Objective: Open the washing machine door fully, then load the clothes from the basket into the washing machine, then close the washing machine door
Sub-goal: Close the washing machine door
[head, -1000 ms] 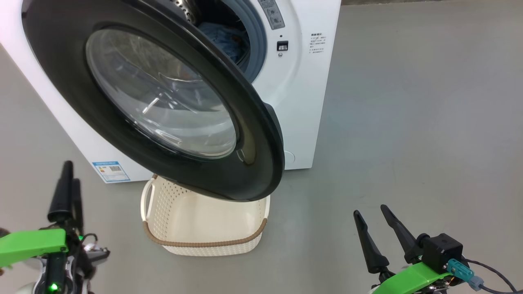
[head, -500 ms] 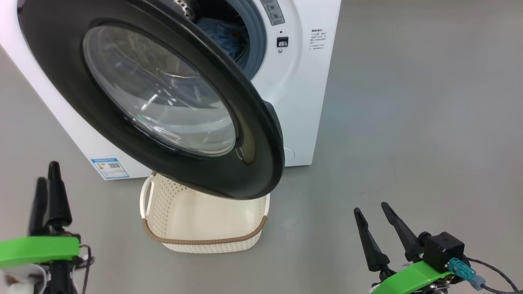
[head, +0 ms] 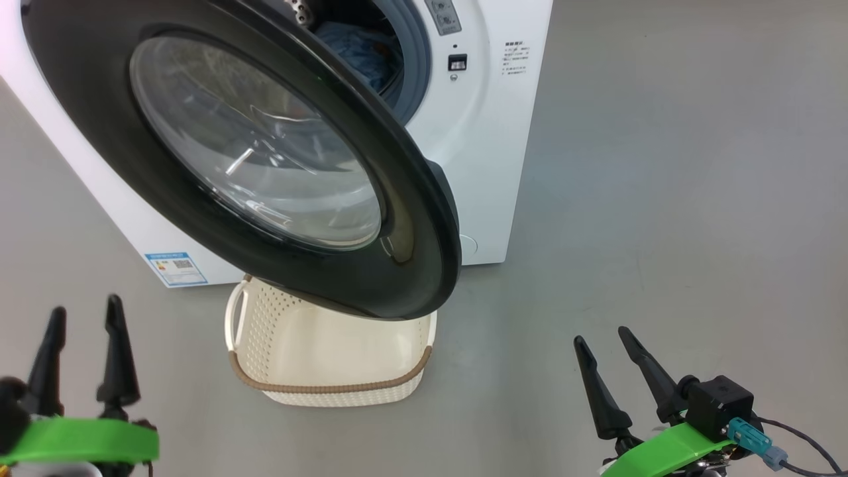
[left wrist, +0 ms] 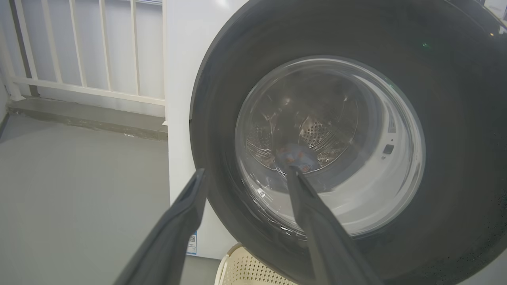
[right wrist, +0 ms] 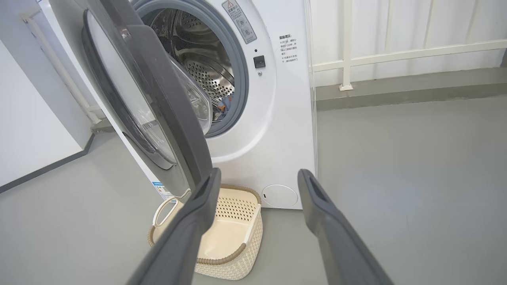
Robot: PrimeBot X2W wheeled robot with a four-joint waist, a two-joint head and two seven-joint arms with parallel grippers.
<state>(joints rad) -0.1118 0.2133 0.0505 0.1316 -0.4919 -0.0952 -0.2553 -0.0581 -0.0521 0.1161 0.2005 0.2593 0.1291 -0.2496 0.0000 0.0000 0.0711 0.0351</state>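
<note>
The white washing machine (head: 490,165) stands ahead with its glossy black door (head: 411,218) swung about halfway out over the cream basket (head: 331,387). The part of the basket's bottom that shows is bare. Blue clothes (head: 358,56) lie inside the steel drum (right wrist: 206,71) and show again as clothes (right wrist: 223,106) behind the door's glass bowl. My left gripper (head: 85,306) is open at the lower left, away from the door (left wrist: 455,118), with nothing in it. My right gripper (head: 601,336) is open at the lower right, empty, right of the basket (right wrist: 233,259).
Grey floor spreads wide to the right of the machine. A white railing (right wrist: 396,55) on a low grey step runs along the back wall. A blue label sticker (head: 175,266) marks the machine's lower left front. A white wall (right wrist: 31,130) stands left of the machine.
My left gripper has dropped towards the lower left, and both its fingers now show spread apart. The view has shifted slightly. The door, basket and right gripper have kept their places.
</note>
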